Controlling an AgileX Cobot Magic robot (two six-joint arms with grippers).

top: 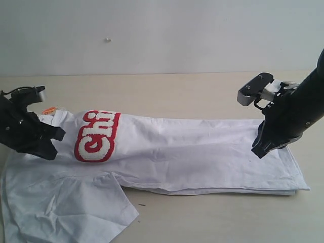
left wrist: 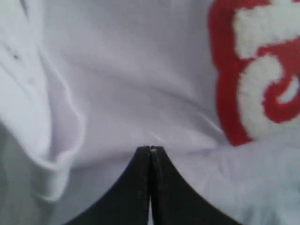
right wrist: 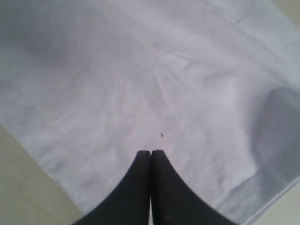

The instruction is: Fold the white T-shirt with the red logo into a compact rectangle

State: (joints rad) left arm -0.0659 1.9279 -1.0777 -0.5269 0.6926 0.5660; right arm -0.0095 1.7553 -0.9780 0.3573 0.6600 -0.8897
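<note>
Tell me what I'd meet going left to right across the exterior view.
Left black tool → fuzzy red-and-white logo strip → plain middle of the white cotton T-shirt → right black tool.

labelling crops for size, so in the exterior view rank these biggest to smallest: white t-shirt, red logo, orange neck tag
1. white T-shirt, by far the largest
2. red logo, only partly showing
3. orange neck tag, tiny
</note>
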